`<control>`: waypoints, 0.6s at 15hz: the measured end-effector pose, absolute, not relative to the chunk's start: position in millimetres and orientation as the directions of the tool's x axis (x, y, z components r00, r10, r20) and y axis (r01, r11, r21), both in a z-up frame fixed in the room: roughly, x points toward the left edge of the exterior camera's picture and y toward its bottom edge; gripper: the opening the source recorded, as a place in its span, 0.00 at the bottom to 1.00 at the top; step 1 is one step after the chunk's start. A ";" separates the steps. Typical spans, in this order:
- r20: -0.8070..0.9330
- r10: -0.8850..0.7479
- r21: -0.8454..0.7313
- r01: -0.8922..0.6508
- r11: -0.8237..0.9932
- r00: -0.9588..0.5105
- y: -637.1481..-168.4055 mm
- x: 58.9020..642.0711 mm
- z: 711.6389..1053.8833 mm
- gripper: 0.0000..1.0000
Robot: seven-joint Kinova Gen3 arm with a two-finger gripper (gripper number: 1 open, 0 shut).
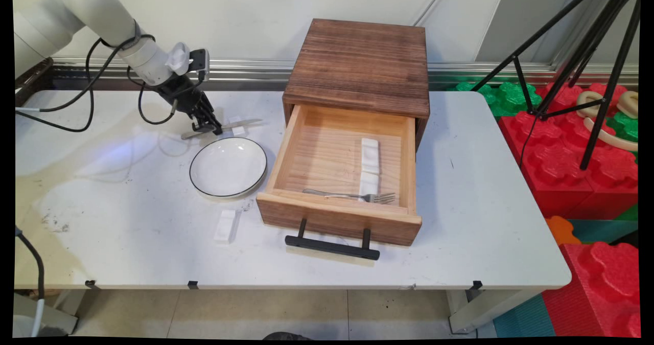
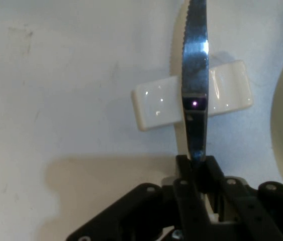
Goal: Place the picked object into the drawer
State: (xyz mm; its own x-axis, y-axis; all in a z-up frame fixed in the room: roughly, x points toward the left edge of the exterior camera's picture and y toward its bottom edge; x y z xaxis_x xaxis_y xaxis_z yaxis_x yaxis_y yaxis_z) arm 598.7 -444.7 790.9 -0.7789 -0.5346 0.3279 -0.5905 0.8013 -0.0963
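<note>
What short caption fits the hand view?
Gripper pinches a knife lying across a white rest.

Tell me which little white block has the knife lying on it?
The white block behind the plate, by the claw. The knife crosses it; the others carry none.

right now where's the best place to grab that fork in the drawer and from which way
Take the fork by the middle of its thin handle, from straight above. It lies flat across the front of the open drawer, tines toward the right wall and partly over a white rest, so only the top is free. Set the fingers across the handle. The hand is shut on a knife.
</note>
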 end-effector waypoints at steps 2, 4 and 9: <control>0.328 -0.534 -0.094 -0.589 0.803 -0.779 -444.0 599.0 792.4 0.00; 0.333 -0.531 -0.094 -0.588 0.804 -0.779 -443.9 598.5 796.0 0.00; 0.341 -0.525 -0.106 -0.587 0.803 -0.780 -440.3 599.5 811.0 0.00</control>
